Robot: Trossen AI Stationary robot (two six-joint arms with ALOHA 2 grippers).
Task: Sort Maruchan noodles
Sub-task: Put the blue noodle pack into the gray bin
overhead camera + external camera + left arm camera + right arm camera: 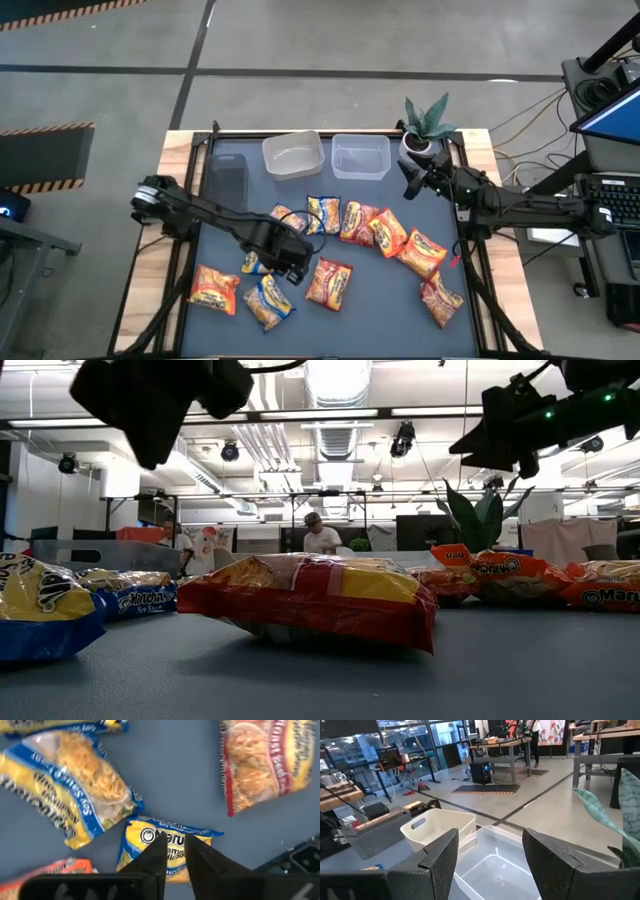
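Several Maruchan noodle packets lie flat on the blue-grey mat [230, 330]: yellow-and-blue ones [268, 300], a red one [328, 283] and orange ones [421, 252]. My left gripper [287, 258] hangs over the mat's middle left and points down. In the left wrist view its fingers [175, 851] stand a little apart, clear above a small yellow-and-blue packet [142, 836]. Beside that one lie a larger yellow-and-blue packet [65, 790] and the red packet [260, 765]. My right gripper [490, 855] waits open at the far right, level, facing the tubs.
A cream tub and a clear one [293, 153] [360, 157] stand side by side at the mat's far edge, with a darker tray [228, 180] to their left. A potted plant [428, 125] stands at the far right corner, next to my right arm. People and desks show beyond the table.
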